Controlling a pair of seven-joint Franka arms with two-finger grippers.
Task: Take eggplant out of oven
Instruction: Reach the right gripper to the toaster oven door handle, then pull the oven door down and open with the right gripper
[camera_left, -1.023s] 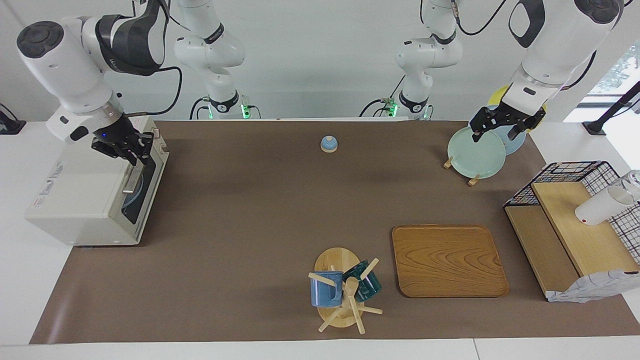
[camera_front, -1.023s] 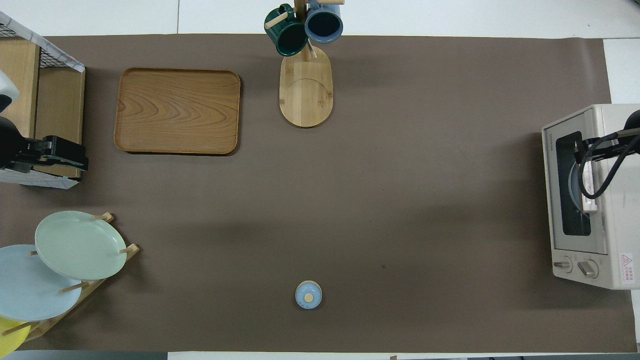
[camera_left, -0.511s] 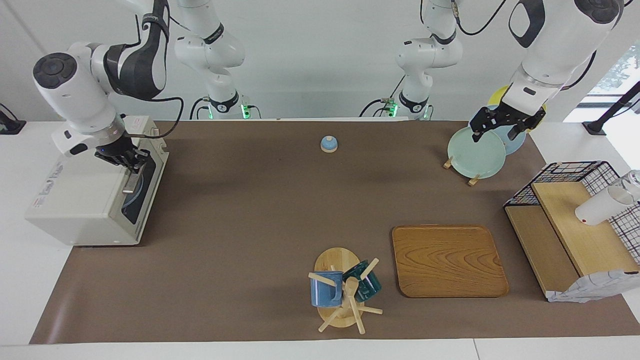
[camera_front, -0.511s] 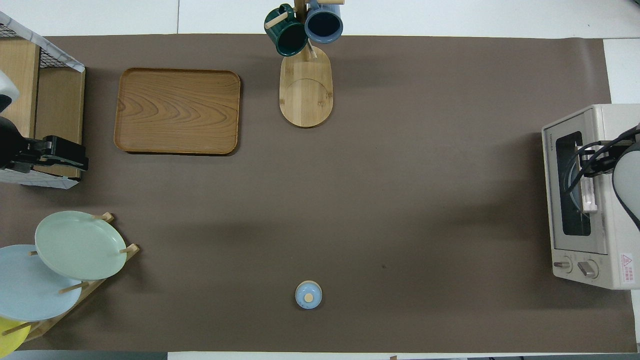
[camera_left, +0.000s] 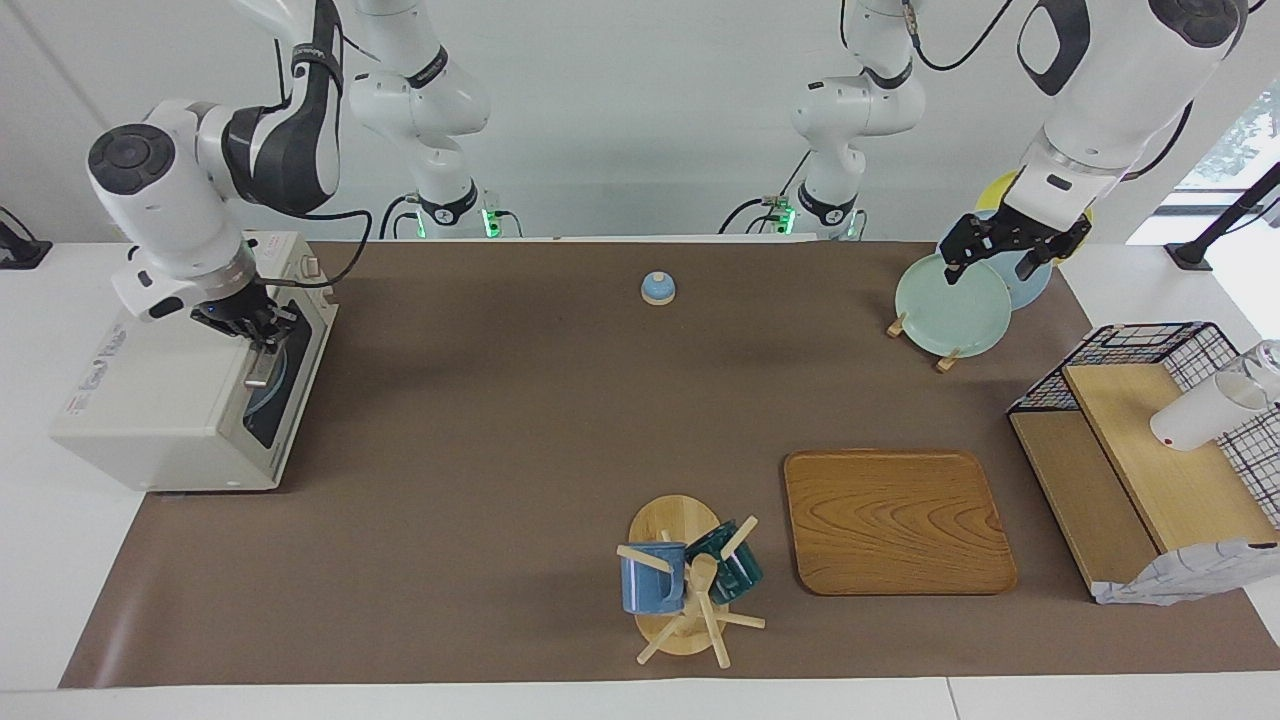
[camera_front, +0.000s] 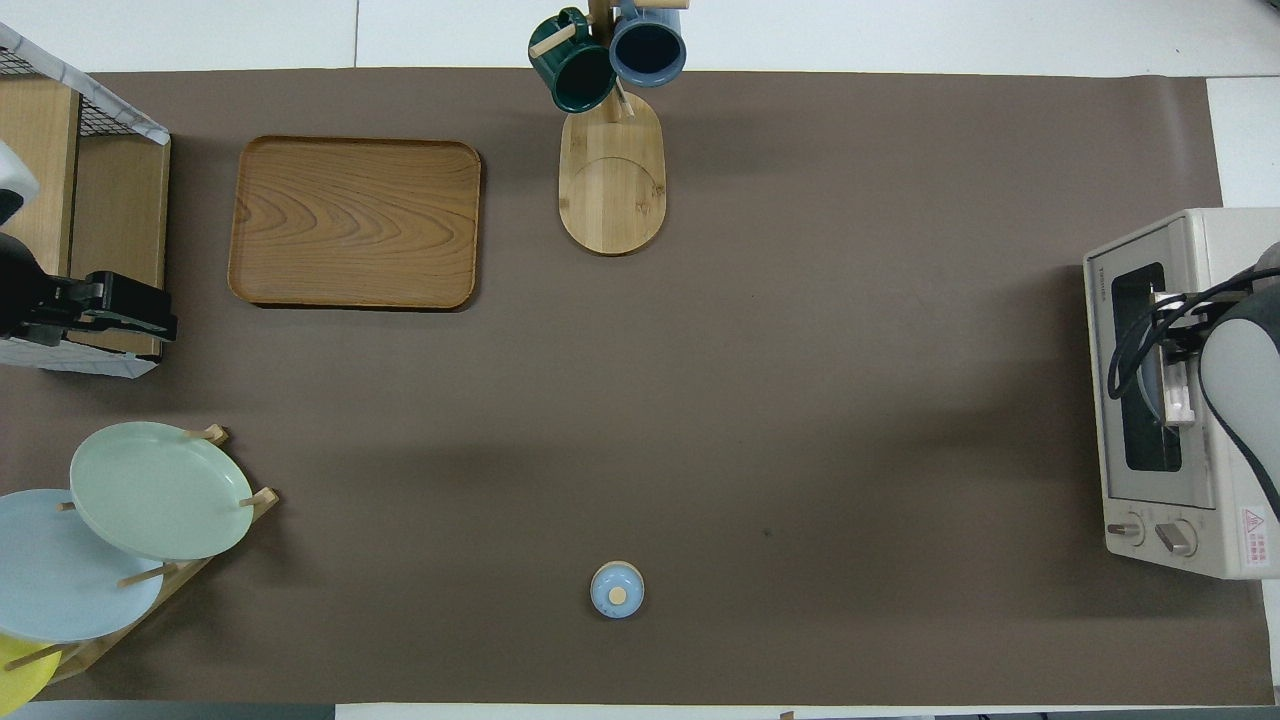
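**Door shut, eggplant unseen**

Step in hand, by judgement: opening the boxy cream-white toaster oven (camera_left: 150, 400), standing at the right arm's end of the brown-covered worktop (camera_left: 500, 450). Dark glass door (camera_front: 1140, 400) closed, front turned toward the middle of the worktop. Right gripper (camera_left: 255, 325) down at the metal bar handle (camera_left: 262, 365), around the handle's middle. Touching it, by the look of the facing view; whether the jaws are clamped on the bar or merely beside it, cannot tell.

No eggplant in sight in either view. Presumably inside the oven, since nothing long and dark purple lies on the worktop. Behind the glass only a pale blue rounded shape (camera_left: 272, 385), perhaps a plate. Which way the eggplant points, and how its long axis runs, cannot be told while the door is shut.

Next move, likely: a firm hold on the bar, then a pull outward and down along the door's arc, without dragging the oven across the worktop. The bar's own long axis runs from nearer to farther from the robots.

Left gripper (camera_left: 1005, 255) waiting in the air by the wooden shelf, jaws wide and holding nothing.
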